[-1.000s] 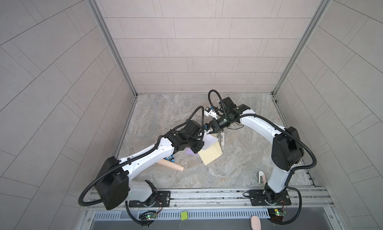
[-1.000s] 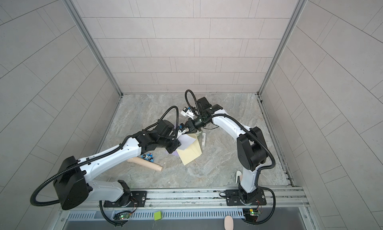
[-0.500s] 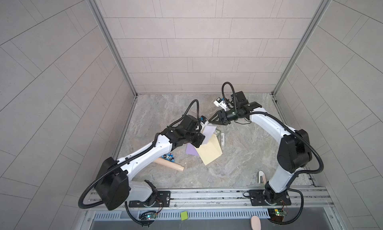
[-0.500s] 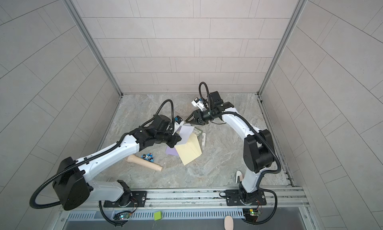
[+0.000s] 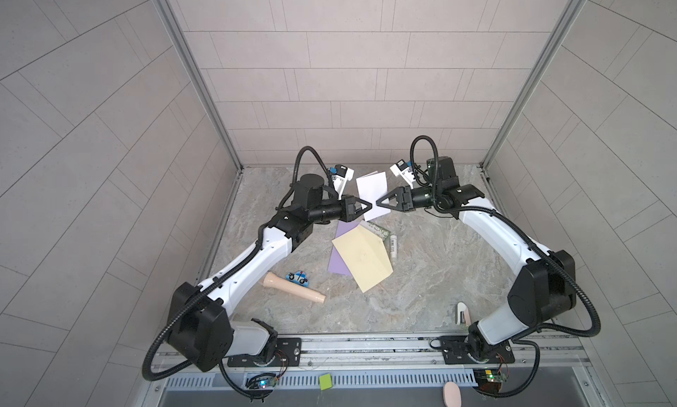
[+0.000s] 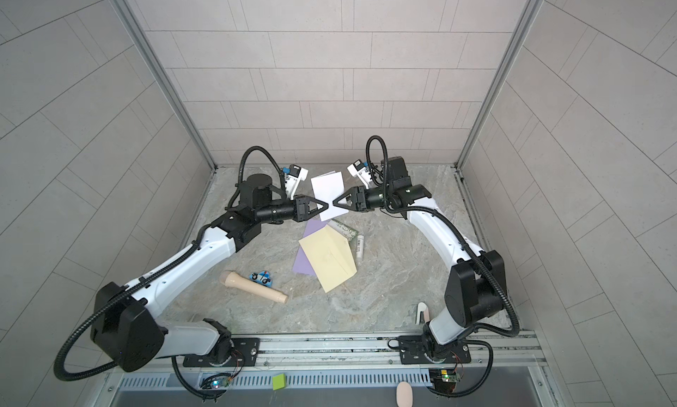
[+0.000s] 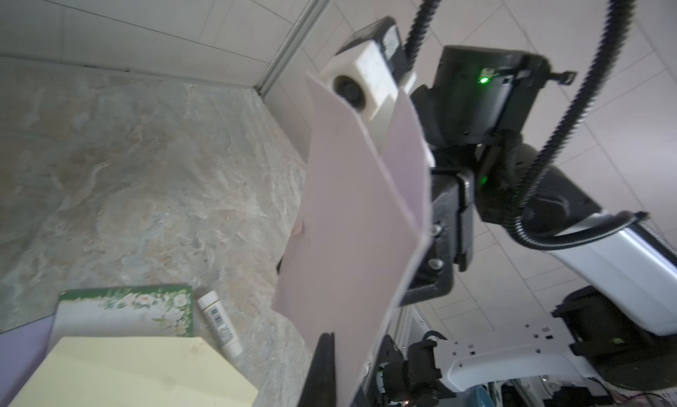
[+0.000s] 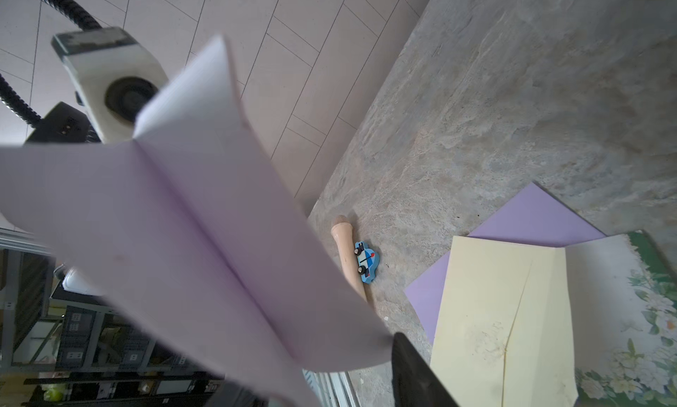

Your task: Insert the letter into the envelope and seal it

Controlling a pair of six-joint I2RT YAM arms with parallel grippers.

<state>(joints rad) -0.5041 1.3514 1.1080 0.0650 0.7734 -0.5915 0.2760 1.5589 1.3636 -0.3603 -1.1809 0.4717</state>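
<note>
Both top views show us the left gripper (image 5: pixel 369 205) clamped on a lower corner of the folded white letter (image 5: pixel 373 192), raised beyond the far end of the yellow envelope (image 5: pixel 364 256), while we cannot tell how wide the right gripper (image 5: pixel 379 205) stands.

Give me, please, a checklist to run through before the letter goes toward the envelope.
1. Left gripper shut on the letter: ok.
2. Right gripper clear of the letter: cannot tell.
3. Letter folded: ok, creased, with its panels partly sprung apart.
4. Envelope lying flat and uncovered: ok.
5. Envelope mouth open: cannot tell.
6. Glue stick beside the envelope: ok.
</note>
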